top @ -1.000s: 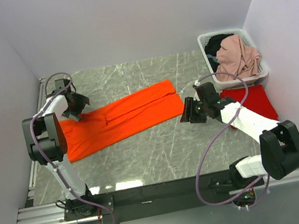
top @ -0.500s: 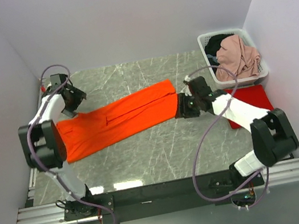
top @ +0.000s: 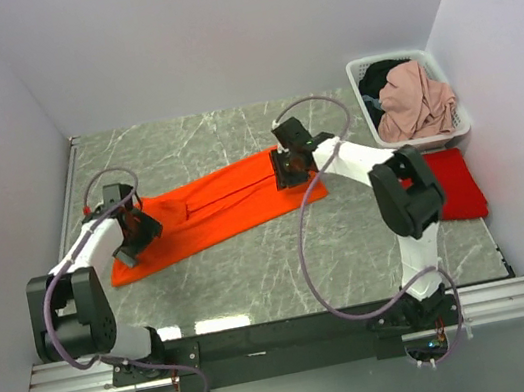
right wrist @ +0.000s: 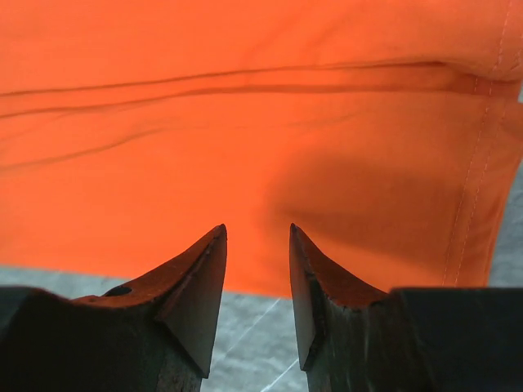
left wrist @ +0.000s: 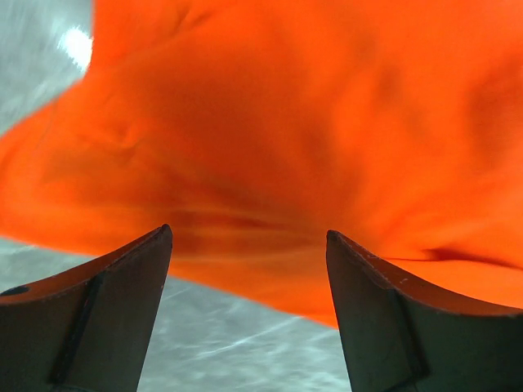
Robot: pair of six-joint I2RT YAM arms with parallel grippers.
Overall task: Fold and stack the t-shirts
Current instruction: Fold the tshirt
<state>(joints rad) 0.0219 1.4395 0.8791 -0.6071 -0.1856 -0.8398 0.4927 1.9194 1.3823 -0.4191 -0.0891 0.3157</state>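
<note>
The bright orange t-shirt (top: 224, 208) lies as a long flat band across the middle of the table. My left gripper (top: 138, 232) hovers at its left end with the jaws wide open and empty; in the left wrist view (left wrist: 249, 233) the orange cloth (left wrist: 286, 122) lies just beyond the fingertips. My right gripper (top: 286, 167) is over the shirt's far right part, the jaws a little apart and empty (right wrist: 257, 229), with the orange cloth (right wrist: 245, 122) and its hem ahead. The deeper red t-shirt (top: 455, 184) lies folded at the right.
A white laundry basket (top: 359, 72) holding pink and dark clothes stands at the back right corner, just behind the red shirt. Walls close in the table on the left, back and right. Grey marble table (top: 255, 268) shows in front of the orange shirt.
My left gripper has come from the far left corner nearer, onto the shirt's left end. My right gripper has swung left from beside the shirt's right end to over its far right part.
</note>
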